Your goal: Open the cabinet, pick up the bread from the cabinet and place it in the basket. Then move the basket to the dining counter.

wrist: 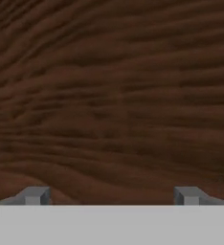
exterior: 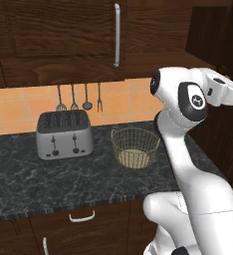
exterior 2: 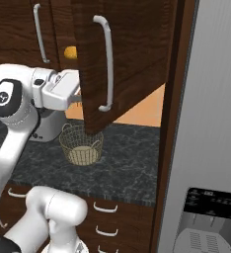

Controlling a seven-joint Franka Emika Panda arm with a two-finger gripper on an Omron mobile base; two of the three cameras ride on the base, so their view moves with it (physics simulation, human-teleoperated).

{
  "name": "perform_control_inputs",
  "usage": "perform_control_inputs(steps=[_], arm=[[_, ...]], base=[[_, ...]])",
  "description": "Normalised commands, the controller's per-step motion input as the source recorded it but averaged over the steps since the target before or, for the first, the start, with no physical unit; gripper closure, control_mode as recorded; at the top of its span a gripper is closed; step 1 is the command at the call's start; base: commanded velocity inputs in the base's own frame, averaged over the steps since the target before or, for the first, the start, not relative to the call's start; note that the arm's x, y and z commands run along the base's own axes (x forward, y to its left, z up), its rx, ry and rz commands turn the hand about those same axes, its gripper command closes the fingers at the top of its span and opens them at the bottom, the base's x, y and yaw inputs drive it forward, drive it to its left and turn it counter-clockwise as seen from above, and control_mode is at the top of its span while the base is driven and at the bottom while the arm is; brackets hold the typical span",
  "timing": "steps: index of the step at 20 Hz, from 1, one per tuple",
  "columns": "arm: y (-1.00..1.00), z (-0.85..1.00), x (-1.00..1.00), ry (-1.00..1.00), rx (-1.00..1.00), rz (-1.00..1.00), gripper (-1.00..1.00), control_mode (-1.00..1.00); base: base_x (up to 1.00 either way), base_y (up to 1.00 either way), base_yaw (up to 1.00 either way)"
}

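The dark brown cabinet has its right door [exterior 2: 127, 54] swung out over the counter, with its long silver handle [exterior 2: 106, 64] facing the right base camera. The left door [exterior: 63, 30] is shut. In the gap beside the open door, part of the golden-orange bread [exterior 2: 70, 52] shows inside. My gripper [wrist: 111, 196] is open, its tips wide apart, right against the door's wood. The white hand [exterior 2: 63, 90] reaches behind the open door's inner face, which hides the fingers. Below it on the black counter stands the wire basket [exterior 2: 81, 144] [exterior: 135, 147], with nothing in it.
A silver toaster [exterior: 63, 134] stands left of the basket on the black granite counter [exterior: 49, 184]. Utensils [exterior: 78, 98] hang on the orange tile wall. A grey fridge [exterior 2: 211, 123] rises at the right. Lower drawers [exterior 2: 106, 210] lie under the counter.
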Motion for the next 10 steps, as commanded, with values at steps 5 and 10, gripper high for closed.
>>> perform_control_inputs(steps=[5,10], arm=[[-1.00,-0.12,0.00,-0.02,0.10,0.00,-1.00,-1.00],[-0.30,-0.02,-0.04,0.00,0.01,0.00,-1.00,-1.00]], base=[[0.00,0.00,0.00],[0.00,0.00,0.00]])
